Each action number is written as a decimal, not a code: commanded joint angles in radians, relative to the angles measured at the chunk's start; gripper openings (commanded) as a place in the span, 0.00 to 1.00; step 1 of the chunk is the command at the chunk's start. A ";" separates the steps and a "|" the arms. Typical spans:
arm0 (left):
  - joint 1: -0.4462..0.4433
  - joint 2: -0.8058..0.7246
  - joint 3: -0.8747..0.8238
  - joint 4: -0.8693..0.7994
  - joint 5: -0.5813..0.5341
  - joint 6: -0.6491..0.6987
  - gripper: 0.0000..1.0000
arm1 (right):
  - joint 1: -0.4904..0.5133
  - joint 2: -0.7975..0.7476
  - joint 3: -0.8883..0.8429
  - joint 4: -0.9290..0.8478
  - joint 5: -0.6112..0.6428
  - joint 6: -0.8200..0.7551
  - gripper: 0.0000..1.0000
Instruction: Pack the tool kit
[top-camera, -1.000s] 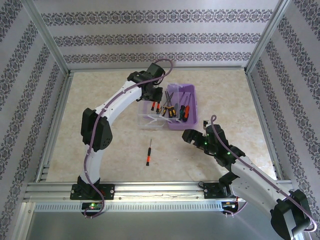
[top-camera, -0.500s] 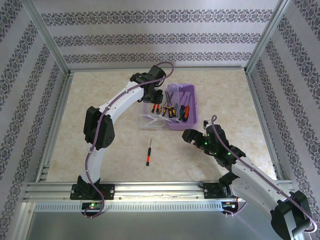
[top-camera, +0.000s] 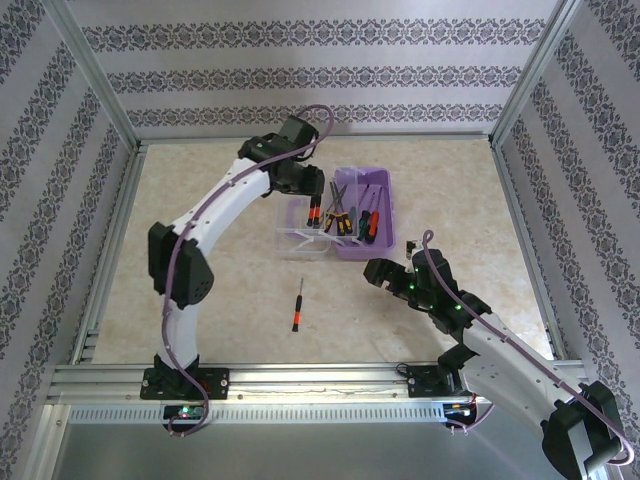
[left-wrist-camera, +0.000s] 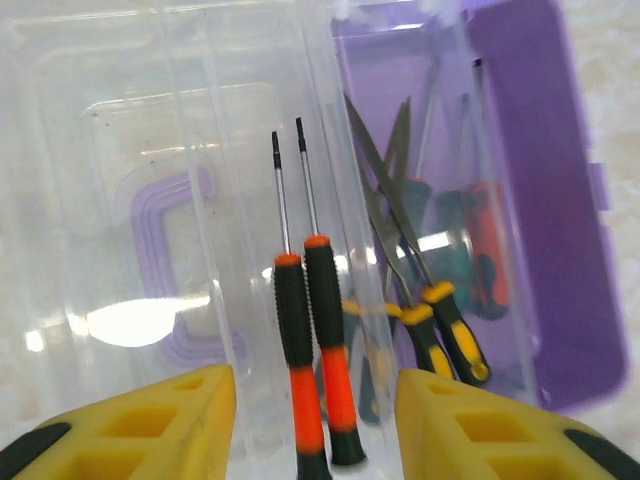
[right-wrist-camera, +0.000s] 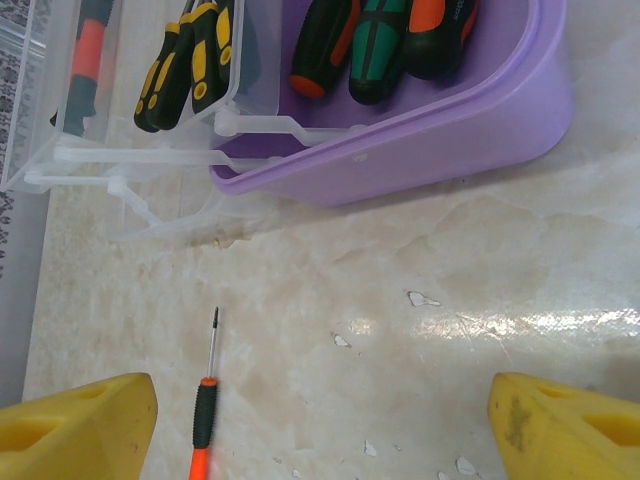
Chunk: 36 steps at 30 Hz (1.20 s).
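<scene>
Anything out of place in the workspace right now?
Yes. One screwdriver lies alone on the table, outside the purple box. Two orange-handled ones seem to rest on the open clear lid, not in the box.

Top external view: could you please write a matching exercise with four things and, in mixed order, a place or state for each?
1 lone screwdriver
2 purple box
3 clear lid
4 right gripper

A open, empty
B holds two black-and-orange screwdrivers
C lies alone on the table
D holds a green-handled screwdriver

Pairs: 1-C, 2-D, 3-B, 4-A
</scene>
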 joint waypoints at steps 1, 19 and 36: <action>0.006 -0.170 -0.152 0.030 0.013 -0.011 0.48 | 0.006 -0.010 0.019 0.001 -0.011 0.006 0.86; -0.229 -0.700 -1.235 0.346 0.067 -0.336 0.54 | 0.197 0.239 0.102 0.123 0.002 -0.087 0.90; -0.365 -0.395 -1.157 0.530 -0.027 -0.463 0.42 | 0.189 0.243 0.112 0.057 0.061 -0.046 0.88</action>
